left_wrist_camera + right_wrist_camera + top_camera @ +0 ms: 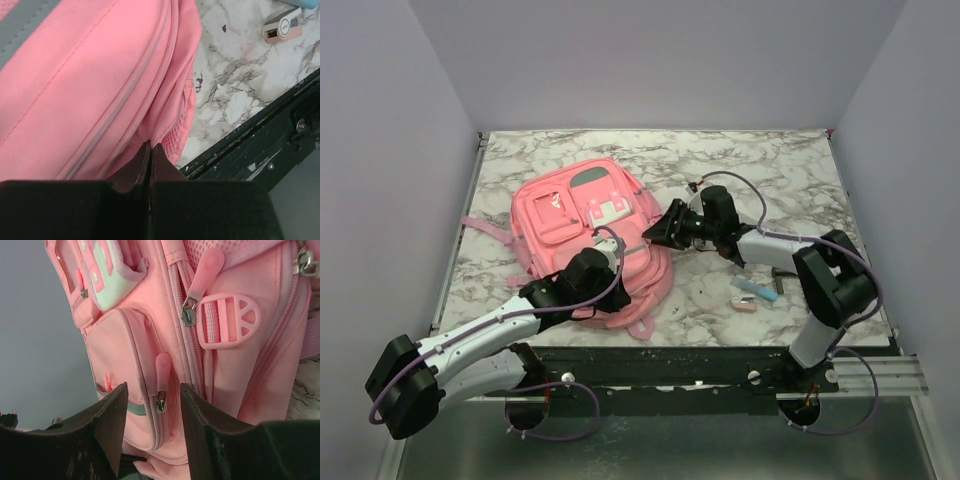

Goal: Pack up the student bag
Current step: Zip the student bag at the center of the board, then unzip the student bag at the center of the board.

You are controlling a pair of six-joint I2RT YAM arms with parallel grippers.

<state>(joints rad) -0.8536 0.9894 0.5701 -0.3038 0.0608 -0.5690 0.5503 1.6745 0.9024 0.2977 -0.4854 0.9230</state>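
Student bag (582,238), white patch (611,210) print unreadable

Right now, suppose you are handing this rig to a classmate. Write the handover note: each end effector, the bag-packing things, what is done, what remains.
Left end effector: shut, tips against the near edge of the large soft pink fabric backpack. Whether it pinches fabric cannot be told.
Right end effector: open, with a pink front-pocket zip pull between its fingers.
The backpack lies flat on the marble table.
A small pink-and-white item and a light-blue item lie on the table to its right, outside it.
Done: nothing visibly packed.
Left: probably getting those items inside and zipping up.
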